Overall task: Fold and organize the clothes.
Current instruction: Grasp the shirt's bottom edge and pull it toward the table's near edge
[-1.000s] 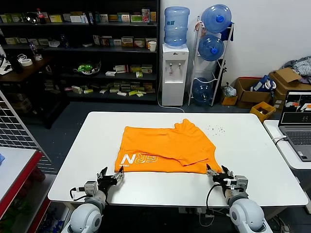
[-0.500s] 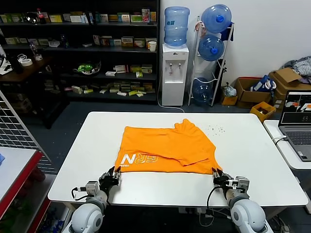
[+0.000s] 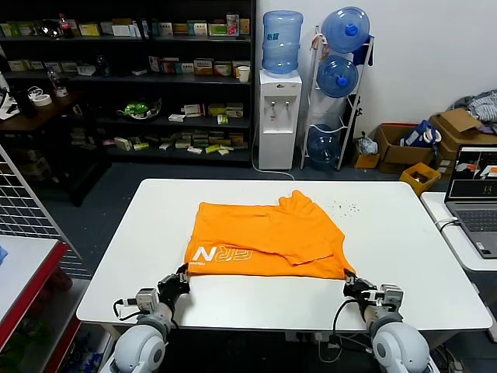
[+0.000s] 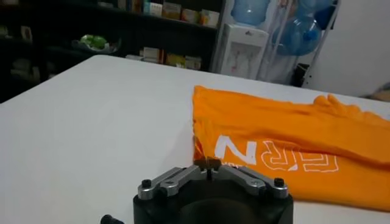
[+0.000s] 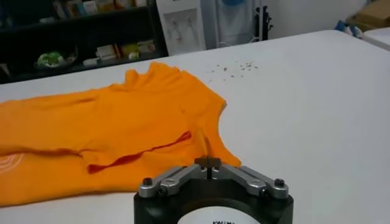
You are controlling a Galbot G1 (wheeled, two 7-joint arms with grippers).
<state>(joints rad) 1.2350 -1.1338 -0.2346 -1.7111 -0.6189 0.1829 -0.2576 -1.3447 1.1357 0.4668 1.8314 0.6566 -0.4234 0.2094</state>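
Note:
The orange T-shirt (image 3: 264,237) lies on the white table (image 3: 404,241), folded over, with white lettering (image 3: 221,254) showing near its front left. My left gripper (image 3: 183,276) is shut on the shirt's near left corner. It shows in the left wrist view (image 4: 208,163), where the shirt (image 4: 286,134) spreads beyond the tips. My right gripper (image 3: 349,280) is shut on the near right corner. In the right wrist view (image 5: 208,162) a raised ridge of the shirt (image 5: 122,122) runs into the closed tips.
Small dark specks (image 3: 345,207) lie on the table behind the shirt. A laptop (image 3: 477,194) sits on a side table to the right. A wire rack (image 3: 23,210) stands at the left. A water dispenser (image 3: 278,116) and shelves are behind the table.
Both grippers were open at the shirt's near edge a second ago. They have closed on the corners and moved slightly apart.

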